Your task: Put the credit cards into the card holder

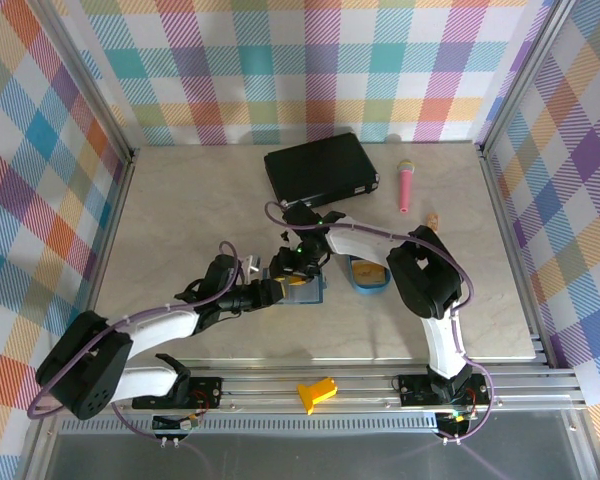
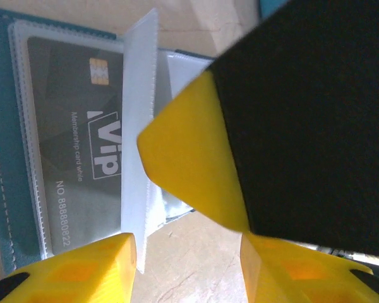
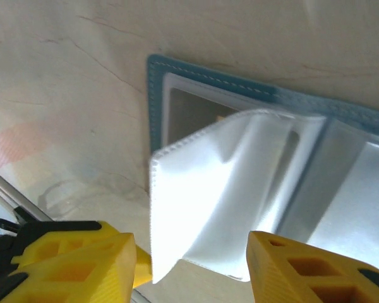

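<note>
The card holder is lying open mid-table, just left of the blue tray, with a grey card sitting in one clear pocket. The left gripper is hovering over it, released. The right gripper is straddling a raised pocket leaf, jaws apart; whether it is grasping the leaf cannot be told.

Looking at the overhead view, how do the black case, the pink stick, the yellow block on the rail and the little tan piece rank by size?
Largest: black case.
Next, too close to rank: pink stick is longer, yellow block is wider.
Smallest: little tan piece.
</note>
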